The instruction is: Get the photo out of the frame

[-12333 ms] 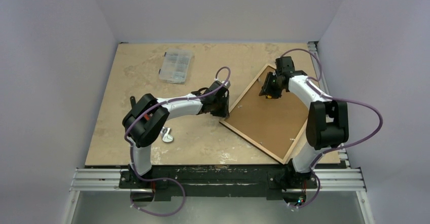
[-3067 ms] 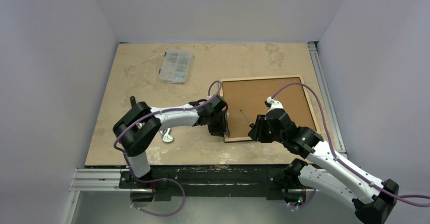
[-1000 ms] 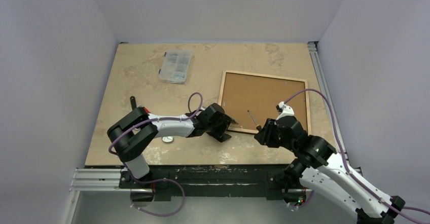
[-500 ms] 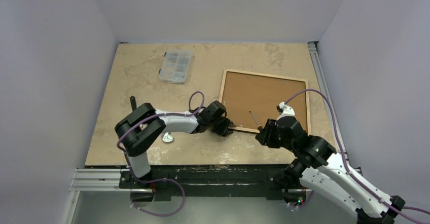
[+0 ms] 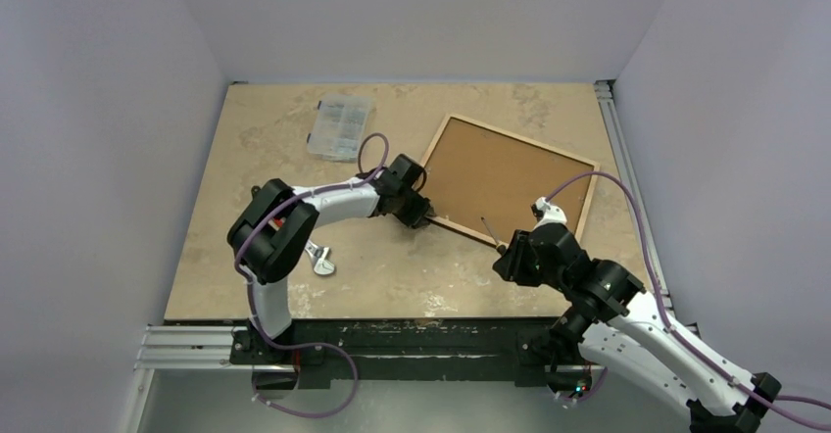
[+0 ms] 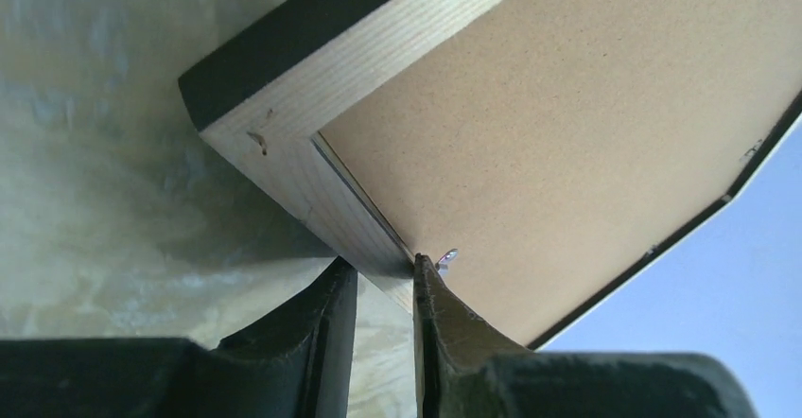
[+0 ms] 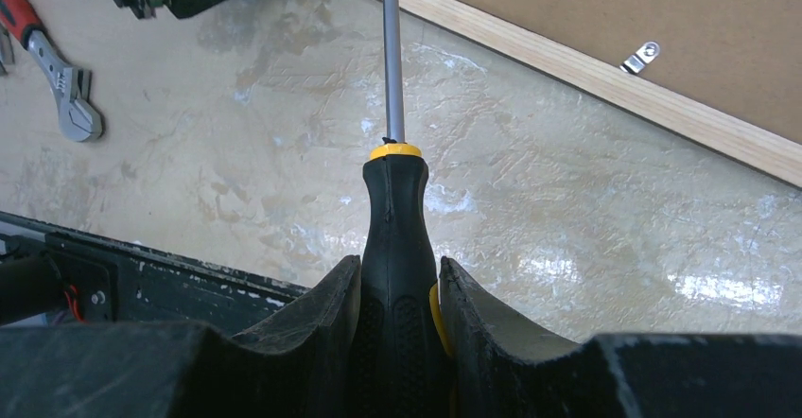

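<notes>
Top external view: the left gripper [image 5: 419,214], clenched on the frame [image 5: 519,143] corner, has swung it askew on the surface [image 5: 431,276]. The right gripper [image 5: 512,257] grasps a screwdriver [image 5: 490,231]; the photo remains hidden under the backing [image 5: 505,178].

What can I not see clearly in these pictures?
- The photo: in no view; the frame lies with its brown backing up.
- The screwdriver tip: right wrist view, cut off by the top edge.
- The parts box contents: top view, too small.

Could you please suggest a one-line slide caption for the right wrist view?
Right gripper holds a black-and-yellow screwdriver, shaft pointing toward the wooden edge of the frame.
</notes>
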### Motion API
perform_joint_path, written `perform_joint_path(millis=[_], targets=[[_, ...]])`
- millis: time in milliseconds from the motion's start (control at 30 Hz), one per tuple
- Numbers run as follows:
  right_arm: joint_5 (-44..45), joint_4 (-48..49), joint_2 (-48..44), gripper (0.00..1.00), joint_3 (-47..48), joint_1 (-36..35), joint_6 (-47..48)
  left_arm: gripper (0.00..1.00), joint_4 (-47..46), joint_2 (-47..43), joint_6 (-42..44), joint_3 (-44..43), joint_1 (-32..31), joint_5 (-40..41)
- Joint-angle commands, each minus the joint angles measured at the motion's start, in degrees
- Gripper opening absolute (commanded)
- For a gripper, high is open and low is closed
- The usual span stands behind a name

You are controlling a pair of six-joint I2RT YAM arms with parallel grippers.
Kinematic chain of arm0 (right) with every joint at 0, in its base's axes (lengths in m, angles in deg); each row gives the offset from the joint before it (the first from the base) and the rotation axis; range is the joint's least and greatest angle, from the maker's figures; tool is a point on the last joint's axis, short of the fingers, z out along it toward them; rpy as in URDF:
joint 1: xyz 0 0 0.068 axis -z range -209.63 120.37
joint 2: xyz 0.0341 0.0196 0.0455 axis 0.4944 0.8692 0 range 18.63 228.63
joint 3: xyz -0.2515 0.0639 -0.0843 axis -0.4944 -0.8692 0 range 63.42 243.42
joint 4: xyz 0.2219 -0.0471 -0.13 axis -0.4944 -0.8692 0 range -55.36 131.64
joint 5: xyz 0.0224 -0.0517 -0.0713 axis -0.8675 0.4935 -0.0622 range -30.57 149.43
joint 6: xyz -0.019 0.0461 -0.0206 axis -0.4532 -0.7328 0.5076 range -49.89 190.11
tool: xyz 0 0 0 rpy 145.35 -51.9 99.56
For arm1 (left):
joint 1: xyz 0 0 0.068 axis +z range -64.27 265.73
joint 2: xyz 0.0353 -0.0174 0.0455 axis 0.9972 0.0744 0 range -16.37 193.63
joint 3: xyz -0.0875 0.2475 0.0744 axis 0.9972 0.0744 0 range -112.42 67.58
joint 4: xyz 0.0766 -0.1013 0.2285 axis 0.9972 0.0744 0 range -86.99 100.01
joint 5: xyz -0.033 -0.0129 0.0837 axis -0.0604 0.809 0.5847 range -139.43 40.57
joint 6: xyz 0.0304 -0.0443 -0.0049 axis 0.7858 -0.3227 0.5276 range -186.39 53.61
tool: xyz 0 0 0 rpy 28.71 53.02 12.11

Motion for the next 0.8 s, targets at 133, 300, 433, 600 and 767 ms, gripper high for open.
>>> perform_joint_path(millis=[133,300,433,600,767], targets=[[1.56,2.15,0.17,0.0,-0.4,-0.02,-0.98,0.0,12.14,4.25,27.78,-9.63,4.99,1.58],[1.57,2.12,0.67,0.0,-0.4,-0.04,-1.02,0.0,15.14,5.72,40.83,-16.02,7.16,3.9],[1.63,2.25,1.18,0.0,-0.46,-0.04,-0.96,0.0,17.12,7.9,47.95,-21.03,8.67,3.2],[1.69,2.43,1.88,0.0,-0.57,-0.04,-0.87,0.0,19.31,11.88,51.51,-27.0,10.12,-0.84],[1.7,2.47,2.25,0.0,-0.44,-0.04,-0.97,0.03,14.97,9.85,47.41,-23.81,11.04,-8.81]])
